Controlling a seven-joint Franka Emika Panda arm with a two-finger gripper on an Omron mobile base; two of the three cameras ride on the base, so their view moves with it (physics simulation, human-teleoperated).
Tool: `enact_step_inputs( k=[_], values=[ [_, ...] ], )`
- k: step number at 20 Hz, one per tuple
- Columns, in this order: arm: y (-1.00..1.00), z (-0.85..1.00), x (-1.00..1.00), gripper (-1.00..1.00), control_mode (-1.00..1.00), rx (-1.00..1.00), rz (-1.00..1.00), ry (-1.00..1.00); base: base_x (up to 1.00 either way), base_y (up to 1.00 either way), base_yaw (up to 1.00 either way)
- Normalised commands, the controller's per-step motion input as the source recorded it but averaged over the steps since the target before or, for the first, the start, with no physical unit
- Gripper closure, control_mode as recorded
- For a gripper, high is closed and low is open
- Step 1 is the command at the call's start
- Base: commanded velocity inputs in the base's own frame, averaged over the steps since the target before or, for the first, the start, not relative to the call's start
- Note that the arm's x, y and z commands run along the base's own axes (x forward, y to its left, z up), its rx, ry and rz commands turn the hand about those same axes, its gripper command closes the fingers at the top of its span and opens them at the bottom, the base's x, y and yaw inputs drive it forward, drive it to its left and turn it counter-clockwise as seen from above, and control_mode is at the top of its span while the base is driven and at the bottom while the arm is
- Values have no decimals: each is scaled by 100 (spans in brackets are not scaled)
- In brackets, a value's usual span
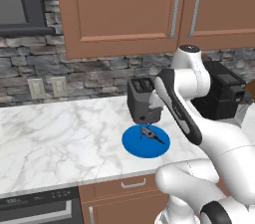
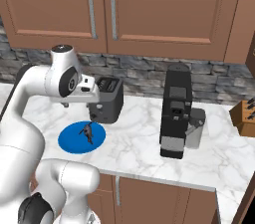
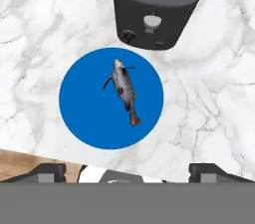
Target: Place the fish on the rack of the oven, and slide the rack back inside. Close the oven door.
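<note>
**Fish on the blue plate, claw open above it**

The fish [image 3: 124, 90] lies on the blue plate [image 3: 84, 103], a little past the middle, on the side near the toaster [image 3: 158, 4]. The plate sits flat on the white marble bench [image 1: 55, 138]. It is just in front of the dark toaster and close to the front edge of the bench. To the arm's left the bench is bare and wide. To its right there is bare marble, and then a tall black coffee machine [image 2: 177, 113], well apart from the plate. A wooden knife block [image 2: 244, 116] stands at the far right edge.

The claw [image 3: 127, 170] hangs over the plate with its two fingers [image 3: 47, 172] spread wide apart. It holds nothing and does not touch the fish.

The fish is small and thin, much smaller than the plate. Its body is grey, darker along the back. It has thin dark fins and a small tail. Its head points toward the toaster and its tail toward the bench edge.
</note>
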Motion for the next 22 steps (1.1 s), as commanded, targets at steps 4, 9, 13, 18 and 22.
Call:
enact_step_inputs(
  k=[4,9,13,18,22],
  values=[
    [0,-56,0,-100,-100,0,19,14,0,0,0],
    [7,-56,0,-100,-100,-1,9,14,0,0,0],
    [16,-50,3,-100,-100,-5,0,5,0,0,0],
    [3,-37,15,-100,-100,-5,0,-7,0,0,0],
    [0,-29,26,-100,-100,-3,0,-9,0,0,0]
  ],
)
